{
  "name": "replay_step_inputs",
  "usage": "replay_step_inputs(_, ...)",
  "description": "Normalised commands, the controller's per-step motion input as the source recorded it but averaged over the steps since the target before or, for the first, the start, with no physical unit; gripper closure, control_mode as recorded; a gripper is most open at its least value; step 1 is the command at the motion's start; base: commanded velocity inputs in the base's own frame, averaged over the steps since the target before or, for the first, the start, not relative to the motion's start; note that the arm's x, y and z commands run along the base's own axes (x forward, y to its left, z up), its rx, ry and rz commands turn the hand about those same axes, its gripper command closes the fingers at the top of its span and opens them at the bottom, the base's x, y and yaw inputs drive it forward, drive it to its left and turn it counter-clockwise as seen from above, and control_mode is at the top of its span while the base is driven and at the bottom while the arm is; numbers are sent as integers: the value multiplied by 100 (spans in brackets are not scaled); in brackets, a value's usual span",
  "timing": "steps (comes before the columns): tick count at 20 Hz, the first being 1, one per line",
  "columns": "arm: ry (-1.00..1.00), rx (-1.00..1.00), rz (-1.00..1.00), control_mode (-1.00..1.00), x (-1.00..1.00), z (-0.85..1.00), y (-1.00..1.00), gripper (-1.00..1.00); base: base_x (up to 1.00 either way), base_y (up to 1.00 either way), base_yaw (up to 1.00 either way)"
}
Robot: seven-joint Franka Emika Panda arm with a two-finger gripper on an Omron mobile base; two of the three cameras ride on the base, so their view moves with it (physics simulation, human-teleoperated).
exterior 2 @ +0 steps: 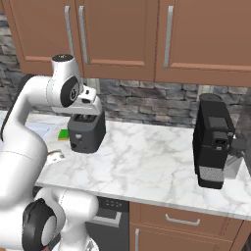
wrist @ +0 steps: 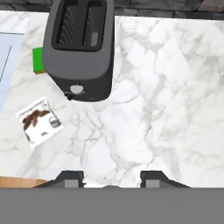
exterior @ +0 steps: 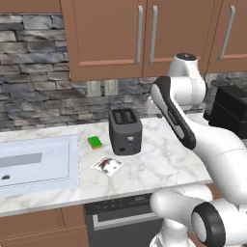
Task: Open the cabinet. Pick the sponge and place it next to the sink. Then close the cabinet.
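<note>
The cabinet (exterior: 111, 34) hangs above the counter with both doors closed, and its two silver bar handles meet at the middle. It spans the upper left of the right base view too, cabinet (exterior 2: 117, 34). The sponge is in view. The sink (exterior: 72, 166) is set into the counter at the left. My gripper (wrist: 113, 178) hangs over the marble counter just in front of the toaster. It points down and is open, with nothing between its fingers. In the right base view the gripper (exterior 2: 91, 109) sits right above the toaster.
A dark toaster (exterior: 125, 131) stands mid-counter. A bright light-green sponge (exterior: 95, 142) lies to its left, and a small white packet (exterior: 106, 165) lies in front. A black coffee machine (exterior 2: 212, 147) stands at the right. A narrower cabinet (exterior: 231, 34) hangs further right.
</note>
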Motion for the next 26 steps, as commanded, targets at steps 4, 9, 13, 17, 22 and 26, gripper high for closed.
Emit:
replay_step_inputs(4,-2,0,-3,-100,0,0,0,-100,0,0,0)
replay_step_inputs(9,-10,0,-10,-100,-2,0,-1,-100,0,0,0)
replay_step_inputs(13,-13,0,-16,-100,-13,5,-10,-100,0,0,0)
replay_step_inputs(17,-10,0,-16,-100,-17,23,-28,-100,0,0,0)
replay_step_inputs(22,-14,0,-15,-100,-7,23,-6,-100,0,0,0)
replay_step_inputs(26,-13,0,-2,-100,-16,15,-3,-100,0,0,0)
